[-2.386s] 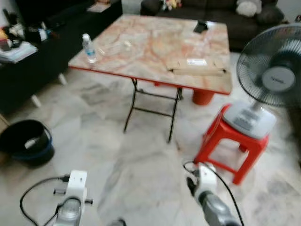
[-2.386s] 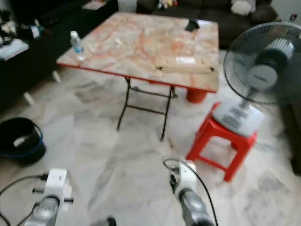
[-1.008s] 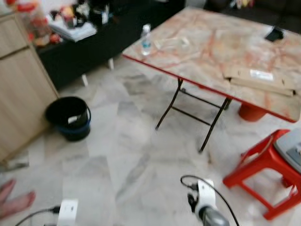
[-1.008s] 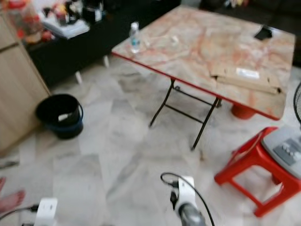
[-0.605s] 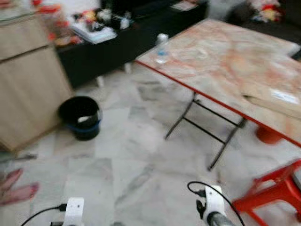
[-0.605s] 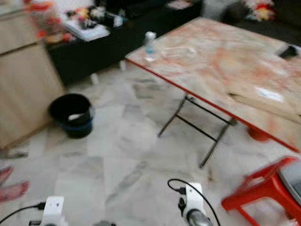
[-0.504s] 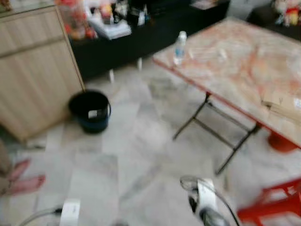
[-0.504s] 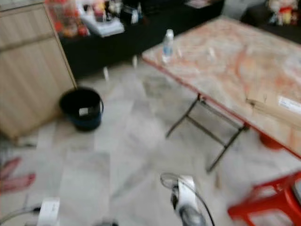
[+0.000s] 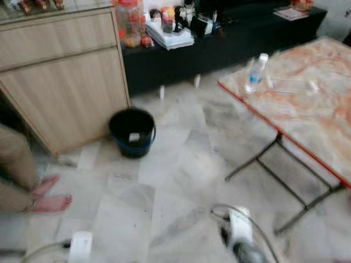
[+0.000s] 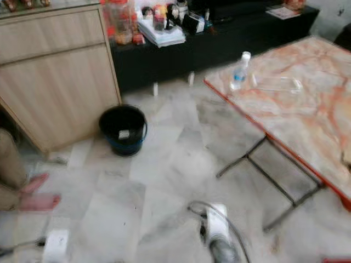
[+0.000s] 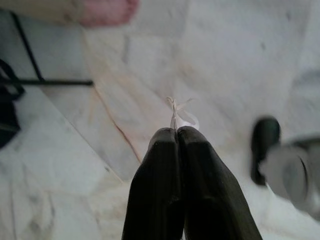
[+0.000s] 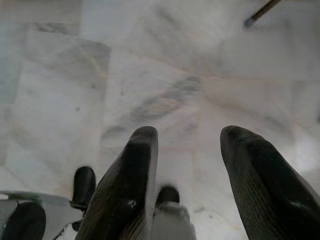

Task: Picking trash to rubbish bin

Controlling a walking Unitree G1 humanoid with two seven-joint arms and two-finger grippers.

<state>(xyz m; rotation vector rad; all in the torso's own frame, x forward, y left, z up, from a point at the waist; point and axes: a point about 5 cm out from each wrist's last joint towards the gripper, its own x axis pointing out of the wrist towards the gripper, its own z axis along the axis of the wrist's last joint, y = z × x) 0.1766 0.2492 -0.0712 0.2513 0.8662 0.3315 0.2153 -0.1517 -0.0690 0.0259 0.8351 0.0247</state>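
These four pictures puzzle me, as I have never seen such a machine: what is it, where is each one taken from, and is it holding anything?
It is a walking humanoid robot picking up trash. The two wide pictures come from a stereo camera on its head, looking down at a marble floor; the silver arms show along the lower edge. The other two come from cameras on its wrists, looking along each pincer's black fingers.

The left pincer is shut on a small scrap of clear wrapper, likely the trash. The right pincer is open and holds nothing.

Ahead stands a black rubbish bin beside a wooden cabinet. To the right is a folding table with a water bottle and a clear plastic piece on it. A person's bare feet show at the left.
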